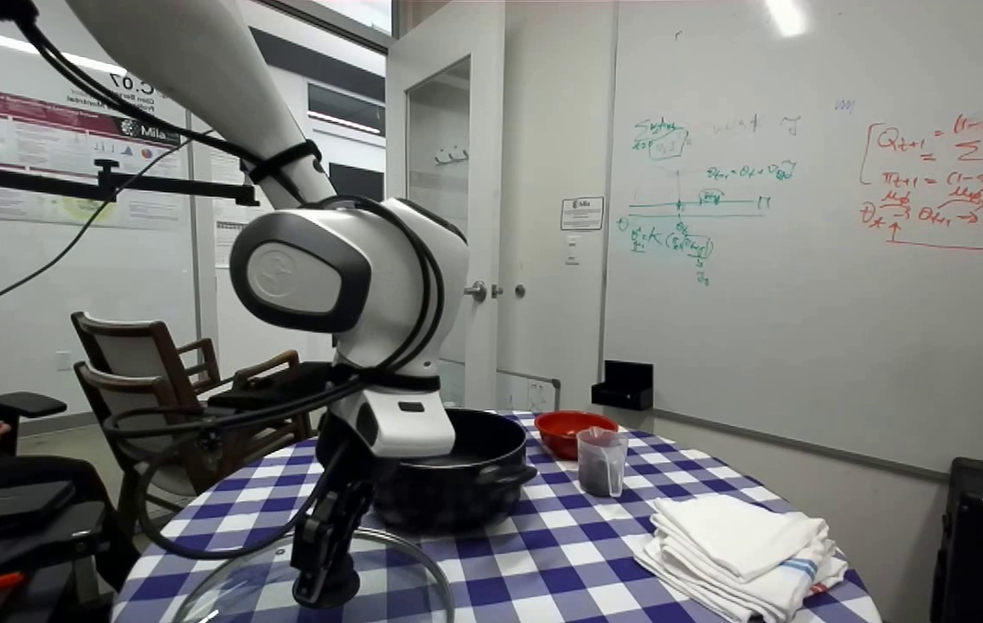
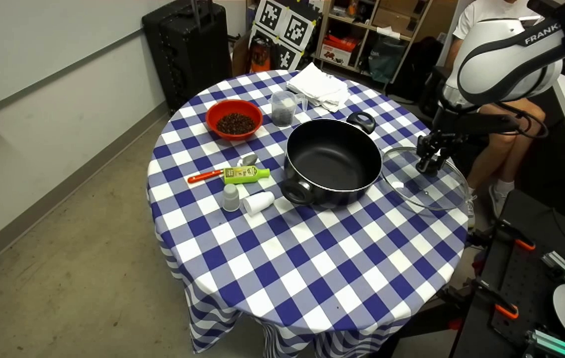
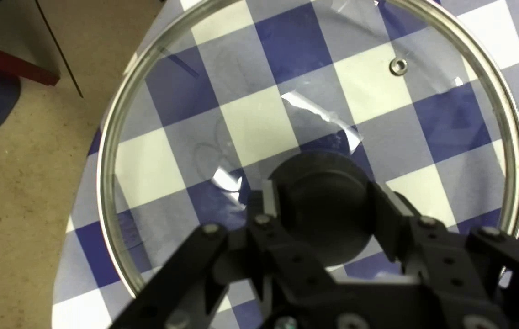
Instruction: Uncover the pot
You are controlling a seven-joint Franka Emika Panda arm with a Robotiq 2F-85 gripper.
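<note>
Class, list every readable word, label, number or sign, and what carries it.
"Mila": poster; fainter on the wall notice.
"C.07", perhaps mirrored: wall panel.
"FRANK… EMIK", partly covered: robot arm.
"Qt+1 = (1-λ)Qt…": whiteboard, red.
"πt+1 = …": whiteboard, red.
"θt+1 → θt+2": whiteboard, red.
Too small or blurred: print on green bottle and red box; most other poster and whiteboard writing.

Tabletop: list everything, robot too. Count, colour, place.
Tablecloth: 1, checked blue-white, underneath
Pot: 1, black, uncovered, on tablecloth
Lid: 1, clear, black knob, beside pot
Jug: 1, clear, near pot
Bowl: 1, red, beside jug
Cloth pile: 1, white, near jug
Bottle: 1, green, near pot
Handle: 1, red, beside bottle
Spoon-like head: 1, grey, beside bottle
Container: 1, grey, near bottle
Cylinder: 1, white, beside container
Gripper: 1, black, closed around knob
Arm: 1, white, above gripper
</note>
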